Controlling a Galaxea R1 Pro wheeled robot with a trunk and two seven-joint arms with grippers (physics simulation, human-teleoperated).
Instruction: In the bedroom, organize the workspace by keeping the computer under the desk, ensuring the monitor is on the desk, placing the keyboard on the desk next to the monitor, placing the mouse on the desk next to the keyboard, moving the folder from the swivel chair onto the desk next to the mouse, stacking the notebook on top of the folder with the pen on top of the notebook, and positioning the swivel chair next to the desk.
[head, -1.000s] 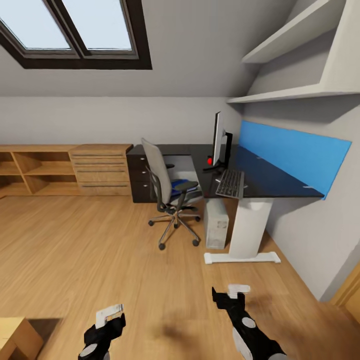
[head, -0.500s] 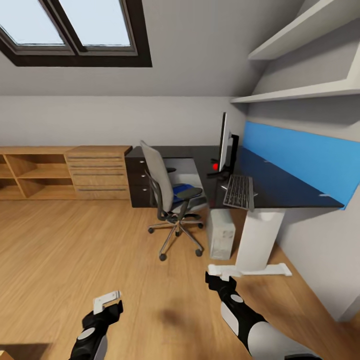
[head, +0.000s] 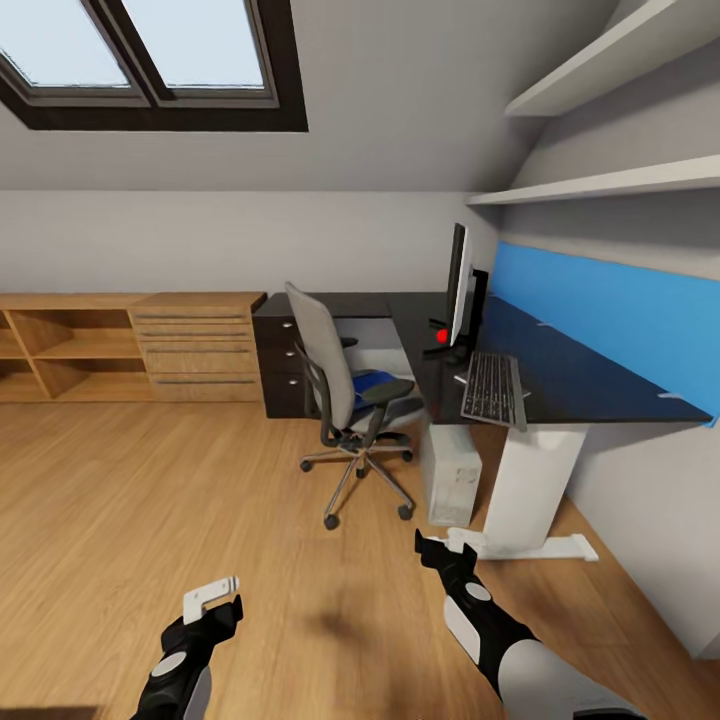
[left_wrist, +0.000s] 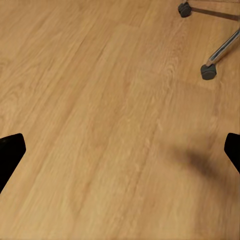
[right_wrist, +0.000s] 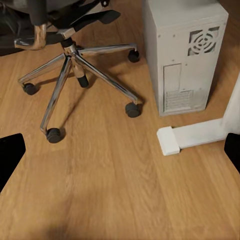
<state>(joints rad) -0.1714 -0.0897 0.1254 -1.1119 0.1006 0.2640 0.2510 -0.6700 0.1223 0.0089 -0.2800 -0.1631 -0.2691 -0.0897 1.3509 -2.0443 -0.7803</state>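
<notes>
In an attic bedroom, the robot's left gripper (head: 212, 592) hangs over bare wood floor, jaws wide apart and empty. Farther right, the grey-backed swivel chair (head: 340, 400) on its chrome star base carries the flat bright-blue folder (head: 372, 381) on its seat: likely light, thin and slick, best pinched at an exposed edge. The right gripper (head: 447, 546), also spread and empty, points toward the pale tower computer (head: 452, 472) under the black-topped desk (head: 580, 385), which holds the black monitor (head: 459, 283) and grey-framed keyboard (head: 493, 387).

A dark-framed skylight (head: 150, 60) sat in the sloped white ceiling; light-wood shelving (head: 60, 345) lined the far wall, white shelves (head: 600, 185) hung above a blue wall panel (head: 610, 320).
</notes>
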